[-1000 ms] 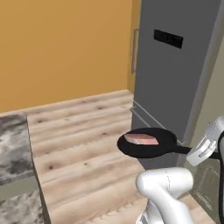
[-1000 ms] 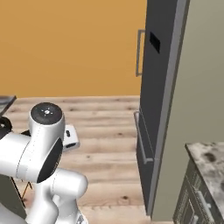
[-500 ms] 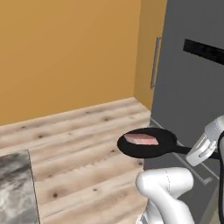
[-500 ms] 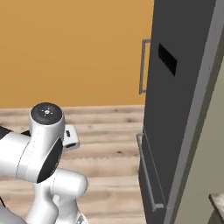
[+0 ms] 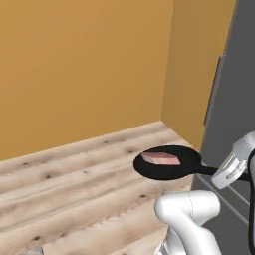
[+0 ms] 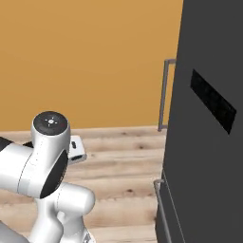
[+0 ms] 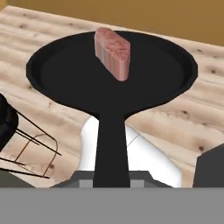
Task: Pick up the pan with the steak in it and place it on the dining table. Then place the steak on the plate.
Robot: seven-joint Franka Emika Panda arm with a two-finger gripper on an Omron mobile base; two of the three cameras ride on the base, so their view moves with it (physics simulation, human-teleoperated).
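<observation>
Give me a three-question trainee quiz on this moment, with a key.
1. True or false: the steak lies inside the pan.
2. What does the gripper grip? A) pan rim B) pan handle C) steak
3. Fill in: below the held pan is a wooden ____.

Key: 1 true; 2 B; 3 floor.
</observation>
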